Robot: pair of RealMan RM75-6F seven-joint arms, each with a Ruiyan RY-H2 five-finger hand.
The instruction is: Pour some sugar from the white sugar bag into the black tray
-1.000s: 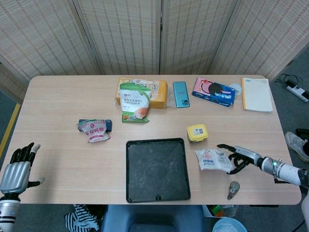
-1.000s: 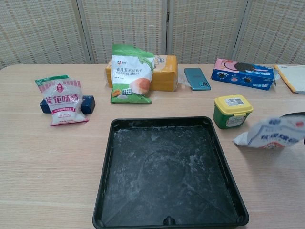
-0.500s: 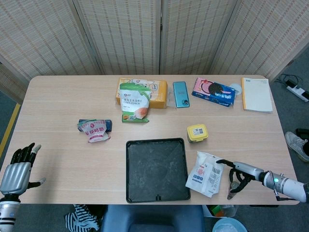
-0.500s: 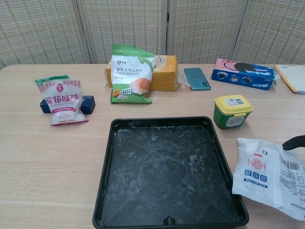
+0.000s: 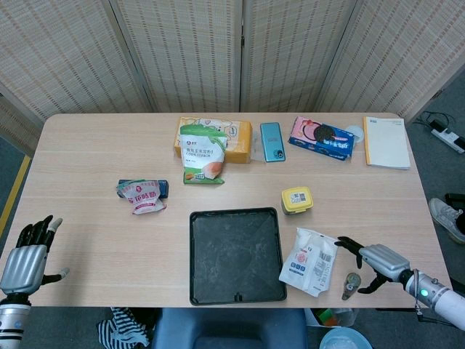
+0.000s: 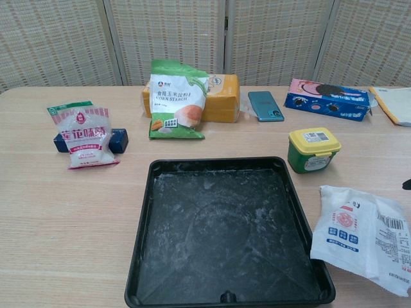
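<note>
Since the earlier frames the white sugar bag [image 5: 310,251] had come out of the right hand [image 5: 372,260] and down onto the table [image 5: 87,233], and that hand had drawn back toward the table's right front corner. The bag lay flat just beside the right edge of the black tray [image 5: 236,254], its left edge touching or slightly over the tray's rim in the chest view [image 6: 361,236]. The tray held only a thin dusting of white. The right hand was empty with fingers spread, apart from the bag, beside a small metal object [image 5: 352,283]. The left hand [image 5: 27,258] hovered at the left front corner, fingers spread, holding nothing. Behind the tray stood a yellow-lidded green tub [image 5: 297,200], a corn starch bag [image 5: 202,160] and a red-and-white packet [image 5: 143,196].
</note>
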